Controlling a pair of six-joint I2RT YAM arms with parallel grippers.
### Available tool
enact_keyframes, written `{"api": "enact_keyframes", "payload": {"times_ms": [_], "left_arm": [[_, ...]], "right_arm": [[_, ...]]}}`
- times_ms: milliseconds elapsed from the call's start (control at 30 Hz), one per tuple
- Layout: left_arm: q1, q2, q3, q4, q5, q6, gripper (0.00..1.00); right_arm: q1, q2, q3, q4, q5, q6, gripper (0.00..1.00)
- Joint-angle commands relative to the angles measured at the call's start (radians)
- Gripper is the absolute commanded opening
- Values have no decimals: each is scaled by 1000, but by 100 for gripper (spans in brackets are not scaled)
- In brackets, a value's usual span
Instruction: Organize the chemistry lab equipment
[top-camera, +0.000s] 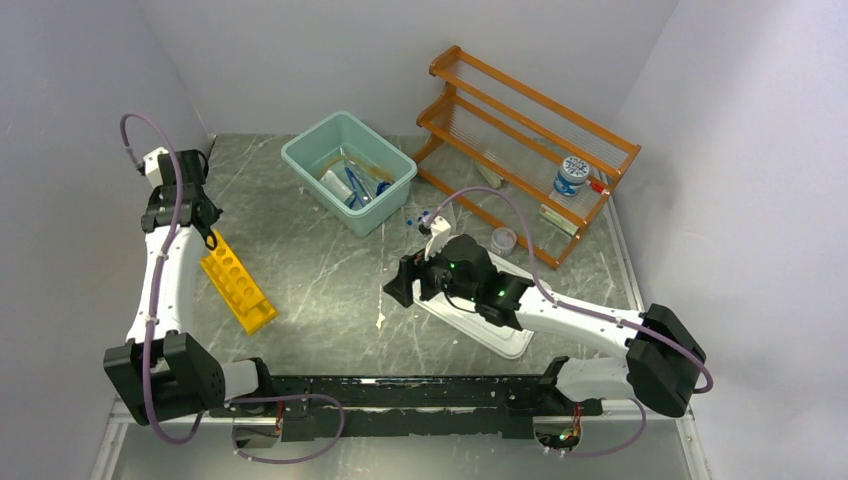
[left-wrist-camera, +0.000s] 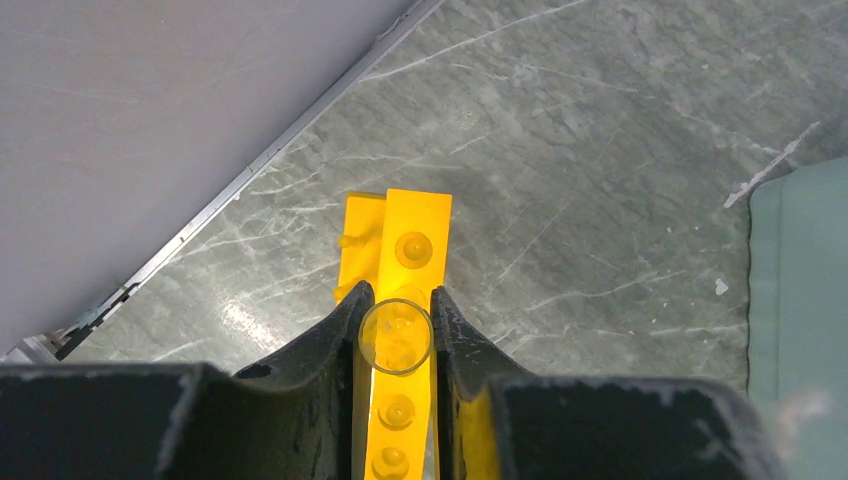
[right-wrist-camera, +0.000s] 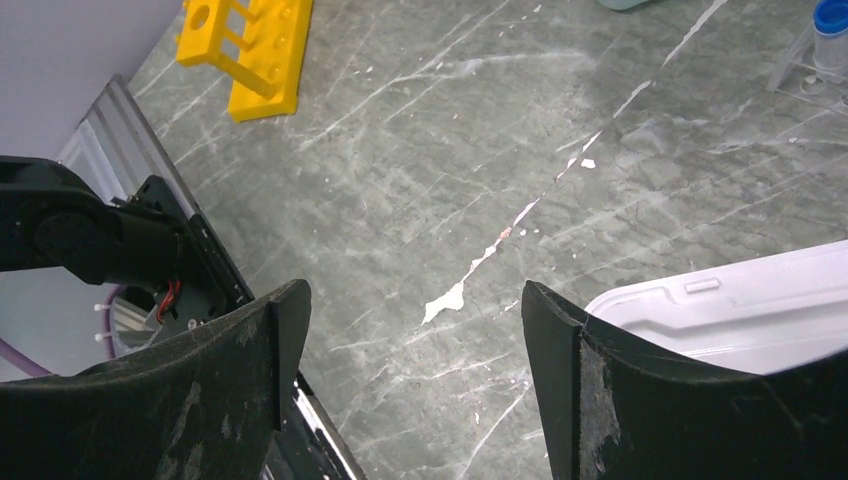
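Left jaws: the left gripper is pinching a clear glass tube, with one finger pressing on each side of it.
Clear glass tube: it is standing on end between the fingers, its open mouth facing the wrist camera. It is hanging directly over the row of holes in the yellow test-tube rack. Whether its lower end is sitting in a hole cannot be told.
Yellow test-tube rack: it is lying at an angle on the left side of the grey marbled table, near the left wall.
Right jaws: the right gripper is hanging with its fingers spread wide and nothing between them, only bare table showing below.
White tray: the white tray is lying just beside the right finger and under the right arm.
Blue-capped vials: the blue-capped vials are standing upright in a clear rack on the table beyond the right gripper, between it and the teal bin.
Teal bin: it is sitting towards the back of the table, holding blue-framed goggles among other items too small to name.
Small jar: the small jar is standing on the table in front of the orange wooden shelf.
Orange wooden shelf: it is standing at the back right, carrying a blue-lidded container on its lower tier.
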Motion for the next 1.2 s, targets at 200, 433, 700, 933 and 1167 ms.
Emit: {"api": "enact_keyframes", "payload": {"times_ms": [200,433,700,933,1167], "left_arm": [[7,-30,-97,165,164,-37,7],[5,-57,-154,213,193,-42,7],[-35,-37,-157,200,133,-39,7],[-115,-21,-129,140,-34,-84,7],[-185,38,-77,100,-184,-159,7]], "right_arm": [[-22,-6,-17,36,-18,5,80],[-29,7,-16,39,-31,7,80],[-31,36,8,35,-42,9,80],[-31,47,19,35,-52,15,80],[-31,78,95,-58,-54,6,80]]}}
